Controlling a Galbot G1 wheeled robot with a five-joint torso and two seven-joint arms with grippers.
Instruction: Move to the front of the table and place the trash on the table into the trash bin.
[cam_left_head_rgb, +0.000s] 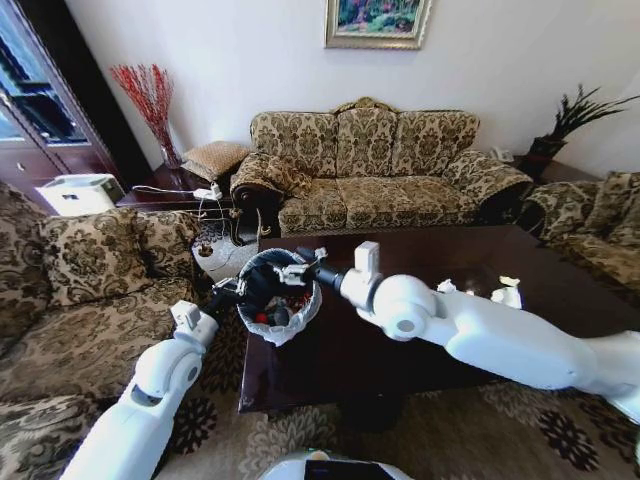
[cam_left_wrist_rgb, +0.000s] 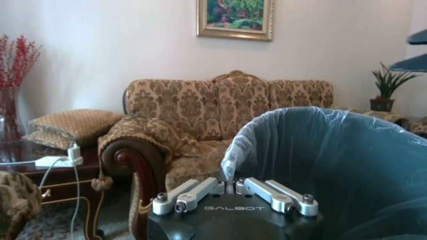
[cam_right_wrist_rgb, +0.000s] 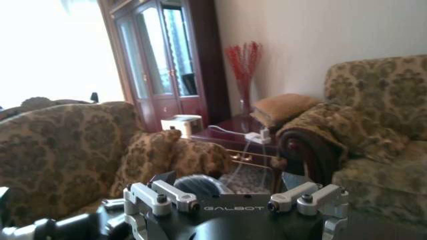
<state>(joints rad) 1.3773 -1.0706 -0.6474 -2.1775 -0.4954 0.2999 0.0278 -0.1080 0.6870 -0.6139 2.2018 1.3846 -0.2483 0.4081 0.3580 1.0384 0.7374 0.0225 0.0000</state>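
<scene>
Trash, white crumpled tissues (cam_left_head_rgb: 505, 292), lies on the glossy dark wooden table (cam_left_head_rgb: 420, 255). Left gripper (cam_left_head_rgb: 232, 293) clamps the bag-lined round black bin (cam_left_head_rgb: 279, 296); right gripper (cam_left_head_rgb: 303, 272) hangs spread above it, so another pickup likely follows.

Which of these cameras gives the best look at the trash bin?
The head view: it looks down into the trash bin, showing its bag-lined rim and litter inside, with the left gripper at its edge. The left wrist view shows just a close stretch of the bag-covered wall. In the right wrist view I cannot pick it out with confidence.
</scene>
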